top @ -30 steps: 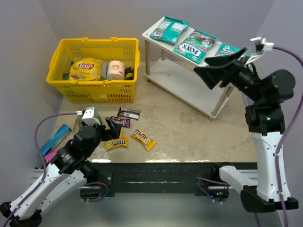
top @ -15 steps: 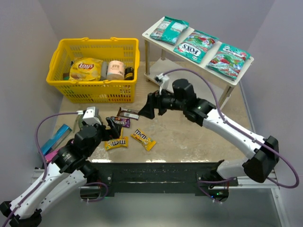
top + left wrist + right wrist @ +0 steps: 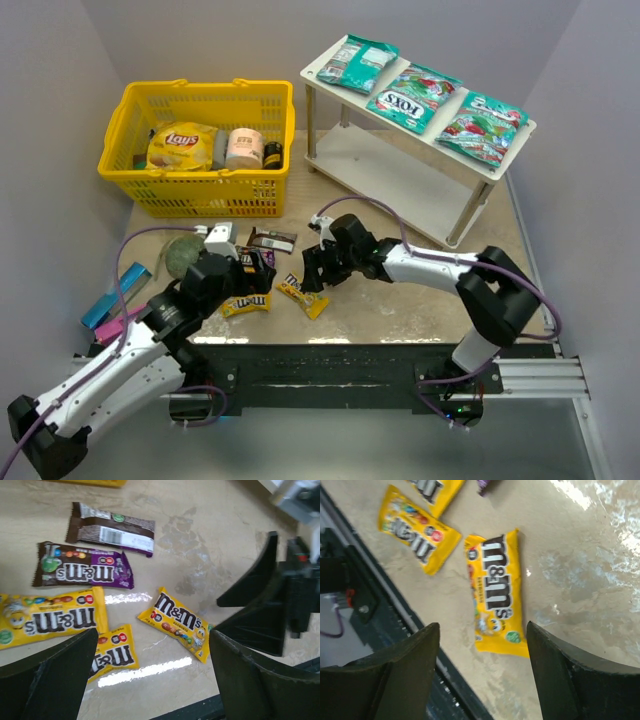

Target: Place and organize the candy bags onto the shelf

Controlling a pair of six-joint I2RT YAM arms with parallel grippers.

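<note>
Three teal candy bags (image 3: 358,62), (image 3: 413,97), (image 3: 481,127) lie on the top board of the white shelf (image 3: 385,170). Small packets lie on the table: brown (image 3: 272,239), purple (image 3: 255,258), yellow (image 3: 245,302), and another yellow (image 3: 302,295). My right gripper (image 3: 312,270) is open and low, just above that yellow packet (image 3: 496,592), which lies ahead of its fingers; the gripper (image 3: 482,680) is empty. My left gripper (image 3: 257,272) hovers open and empty (image 3: 150,680) over the packets: purple (image 3: 82,566), brown (image 3: 111,528), yellow (image 3: 177,622).
A yellow basket (image 3: 200,195) at the back left holds a Lay's bag (image 3: 182,147) and jars. A flat blue packet (image 3: 115,300) lies at the left edge. A black rail (image 3: 330,365) runs along the table's front edge. My two grippers are close together.
My right arm has swung from the shelf's right end down to the packets at mid-table, leaving the third teal bag uncovered on the top board. My left gripper shifted right.
</note>
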